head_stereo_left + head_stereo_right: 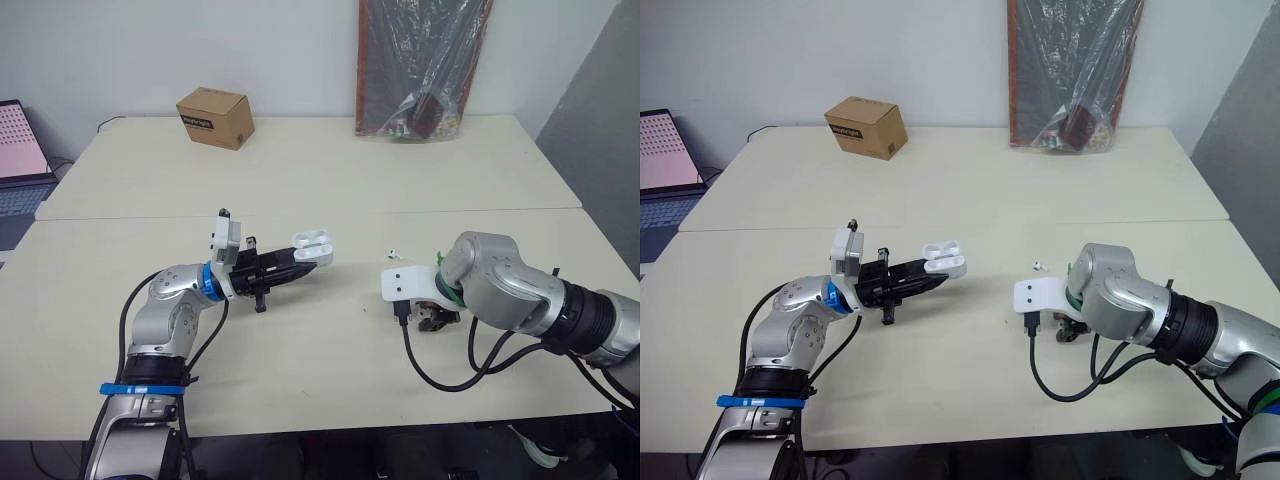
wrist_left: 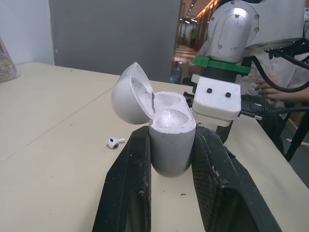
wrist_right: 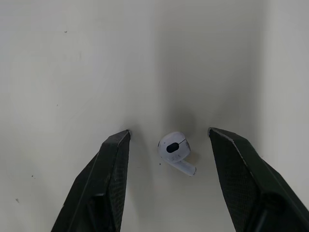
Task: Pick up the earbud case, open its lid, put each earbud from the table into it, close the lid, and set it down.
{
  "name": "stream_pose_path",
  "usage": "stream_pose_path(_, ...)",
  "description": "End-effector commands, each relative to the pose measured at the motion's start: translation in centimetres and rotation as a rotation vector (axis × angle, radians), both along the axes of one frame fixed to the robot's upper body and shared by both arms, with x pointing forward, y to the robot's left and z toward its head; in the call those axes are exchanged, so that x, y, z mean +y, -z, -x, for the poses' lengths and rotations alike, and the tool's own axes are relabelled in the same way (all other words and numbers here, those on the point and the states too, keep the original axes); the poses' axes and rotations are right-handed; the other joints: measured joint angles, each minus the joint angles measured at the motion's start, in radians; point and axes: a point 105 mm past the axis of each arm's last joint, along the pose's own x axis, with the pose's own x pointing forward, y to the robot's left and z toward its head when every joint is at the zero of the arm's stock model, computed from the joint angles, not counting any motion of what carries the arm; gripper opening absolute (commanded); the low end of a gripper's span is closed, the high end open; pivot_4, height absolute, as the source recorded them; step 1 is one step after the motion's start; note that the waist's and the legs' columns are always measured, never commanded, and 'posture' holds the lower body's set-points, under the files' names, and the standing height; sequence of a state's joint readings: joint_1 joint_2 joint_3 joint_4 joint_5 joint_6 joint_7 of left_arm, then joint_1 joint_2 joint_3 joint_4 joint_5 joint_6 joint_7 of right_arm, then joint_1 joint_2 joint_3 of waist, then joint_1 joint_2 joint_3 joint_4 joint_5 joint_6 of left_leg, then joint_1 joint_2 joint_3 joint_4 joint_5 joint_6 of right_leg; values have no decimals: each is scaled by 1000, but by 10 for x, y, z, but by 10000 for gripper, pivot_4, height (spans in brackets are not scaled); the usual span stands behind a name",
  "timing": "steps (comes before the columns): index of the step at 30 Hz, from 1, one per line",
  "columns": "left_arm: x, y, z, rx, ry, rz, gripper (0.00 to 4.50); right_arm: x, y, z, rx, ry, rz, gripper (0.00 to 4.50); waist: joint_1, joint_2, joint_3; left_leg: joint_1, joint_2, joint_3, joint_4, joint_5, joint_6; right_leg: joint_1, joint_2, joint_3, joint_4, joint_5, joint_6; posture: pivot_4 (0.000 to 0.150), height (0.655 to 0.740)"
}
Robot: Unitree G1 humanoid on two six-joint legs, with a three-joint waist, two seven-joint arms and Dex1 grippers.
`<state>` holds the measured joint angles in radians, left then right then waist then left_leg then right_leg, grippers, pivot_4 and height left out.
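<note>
A: left pincer (image 2: 172,131) status?
B: both black fingers (image 2: 128,183) are clamped on the earbud case (image 2: 170,150), one on each flank of its lower body. case sits upright between the tips, held off the table (image 1: 320,180)
A: lid?
B: lid (image 2: 129,94) is swung back on its hinge and tilted to one side of the case. the two wells face up
A: right pincer?
B: right pincer (image 3: 169,131) points down at the tabletop with its fingers spread wide. one earbud (image 3: 175,151) lies flat in the gap between them, roughly centred, touching neither finger. can't tell if the tips touch the table
A: other bud?
B: second earbud (image 1: 394,251) is on the table between the two pincers, apart from both. it's just past the white bracket (image 1: 405,283) on the right wrist. from the left pincer it's ahead and off to the lid side
A: clutter near either pincer?
B: nothing close. well beyond both, at the far end of the table, a cardboard box (image 1: 214,117) sits on the left pincer's side. a plastic-wrapped board (image 1: 420,65) leans on the wall on the right pincer's side. a laptop (image 1: 20,165) is far out past the left pincer, off this table
</note>
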<state>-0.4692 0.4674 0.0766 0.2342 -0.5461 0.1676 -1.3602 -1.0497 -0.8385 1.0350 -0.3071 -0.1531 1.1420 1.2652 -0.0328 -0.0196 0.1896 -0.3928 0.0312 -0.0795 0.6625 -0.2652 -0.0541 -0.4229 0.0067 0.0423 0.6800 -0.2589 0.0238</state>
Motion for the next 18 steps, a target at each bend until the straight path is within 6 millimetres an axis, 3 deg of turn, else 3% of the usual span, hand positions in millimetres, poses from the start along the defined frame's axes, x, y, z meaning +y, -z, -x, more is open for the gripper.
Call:
stream_pose_path(1, 0, -9, 2, -48, -1, 10, 8568, -5, -5, -4, -37, -3, 30, 26562, 0, 0, 0, 0, 0, 0, 0, 0, 0, 0, 0, 0, 0, 0, 0, 1500, 7400)
stream_pose_path(7, 1, -9, 2, -47, -4, 7, 8568, -5, -3, -3, -33, -2, 35, 26562, 0, 0, 0, 0, 0, 0, 0, 0, 0, 0, 0, 0, 0, 0, 0, 1500, 7400)
stream_pose_path(11, 1, -9, 2, -47, -4, 4, 8568, -5, -3, -3, -31, -1, 33, 18129, 0, 0, 0, 0, 0, 0, 0, 0, 0, 0, 0, 0, 0, 0, 0, 1500, 7400)
stream_pose_path(18, 1, -10, 1, -48, -8, 4, 8568, -5, -2, -4, -33, -2, 38, 18129, 0, 0, 0, 0, 0, 0, 0, 0, 0, 0, 0, 0, 0, 0, 0, 1500, 7400)
